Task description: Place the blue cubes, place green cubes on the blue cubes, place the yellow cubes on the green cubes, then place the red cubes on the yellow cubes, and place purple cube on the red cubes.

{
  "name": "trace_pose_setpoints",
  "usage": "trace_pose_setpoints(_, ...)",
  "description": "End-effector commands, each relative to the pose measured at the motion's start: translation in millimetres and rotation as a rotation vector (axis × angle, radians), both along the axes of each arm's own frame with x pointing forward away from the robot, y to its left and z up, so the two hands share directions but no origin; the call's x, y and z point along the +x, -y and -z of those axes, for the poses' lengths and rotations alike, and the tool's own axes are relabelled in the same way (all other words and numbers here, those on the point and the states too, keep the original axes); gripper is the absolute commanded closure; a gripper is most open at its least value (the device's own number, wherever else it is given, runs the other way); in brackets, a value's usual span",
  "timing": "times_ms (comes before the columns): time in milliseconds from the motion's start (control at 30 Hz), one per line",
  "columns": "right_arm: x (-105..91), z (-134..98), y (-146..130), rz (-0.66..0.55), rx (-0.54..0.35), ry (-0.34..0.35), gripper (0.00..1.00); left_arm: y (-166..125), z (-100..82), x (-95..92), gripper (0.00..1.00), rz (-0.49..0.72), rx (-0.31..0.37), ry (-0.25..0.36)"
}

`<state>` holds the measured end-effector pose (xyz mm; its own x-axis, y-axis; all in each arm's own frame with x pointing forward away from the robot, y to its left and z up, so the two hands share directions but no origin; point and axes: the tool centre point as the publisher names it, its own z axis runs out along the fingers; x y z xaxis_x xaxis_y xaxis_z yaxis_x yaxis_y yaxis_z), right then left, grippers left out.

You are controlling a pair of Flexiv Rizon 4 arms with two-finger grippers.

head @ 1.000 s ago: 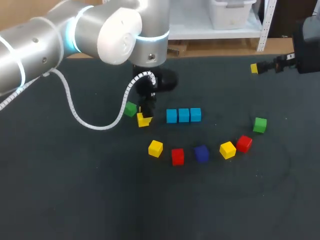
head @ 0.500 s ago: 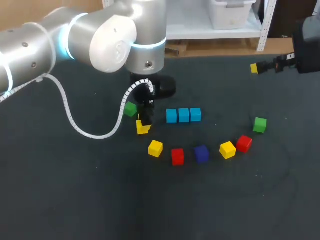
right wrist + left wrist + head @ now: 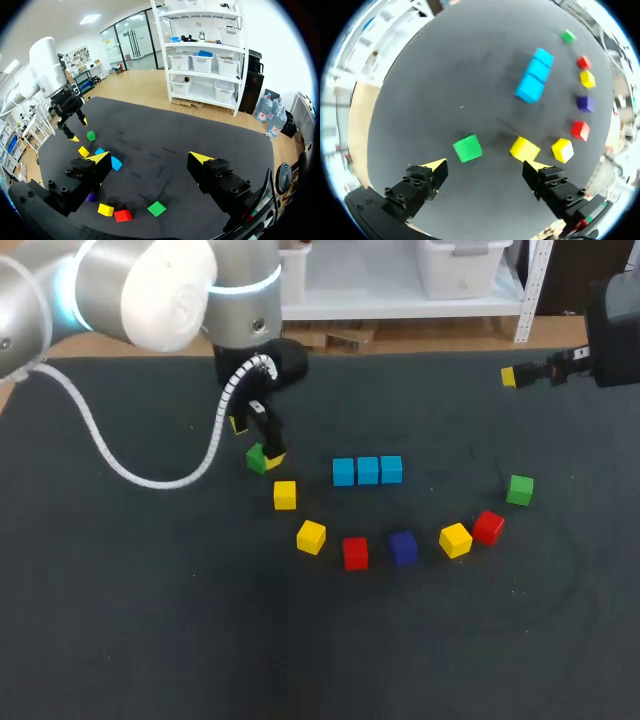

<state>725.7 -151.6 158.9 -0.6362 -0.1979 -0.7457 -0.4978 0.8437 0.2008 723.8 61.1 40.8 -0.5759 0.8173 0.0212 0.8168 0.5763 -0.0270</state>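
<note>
Left gripper (image 3: 486, 167) spread wide, holding nothing, poised above the green cube (image 3: 467, 148), which sits flat off the left end of the blue row (image 3: 534, 75), apart from it. I judge the step is grasping this green for stacking on the row. To do it well: shift toward the cube, since it lies nearer one finger than the other, and twist the wrist until the fingers meet two flat faces; they look slightly skewed now. Mind the yellow cube (image 3: 524, 149) close by the other finger. The cube has no long axis; the row's runs left to right. Right gripper (image 3: 150, 159) wide, empty, well beyond the row's right end.
</note>
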Motion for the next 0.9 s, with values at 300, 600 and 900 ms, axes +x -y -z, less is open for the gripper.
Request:
trace_pose_setpoints(300, -1.5, -0.6, -0.8, 0.006, -0.005, 0.001, 0.0, 6.8, 32.4, 38.9, 0.0, -0.138, -0.041, 0.03)
trace_pose_setpoints(600, -1.5, -0.6, -0.8, 0.006, -0.005, 0.001, 0.0, 0.5, 37.4, 49.0, 0.0, -0.195, -0.005, 0.04)
trace_pose_setpoints(900, -1.5, -0.6, -0.8, 0.006, -0.005, 0.001, 0.0, -10.0, 52.4, 46.1, 0.51, -0.252, 0.023, 0.011)
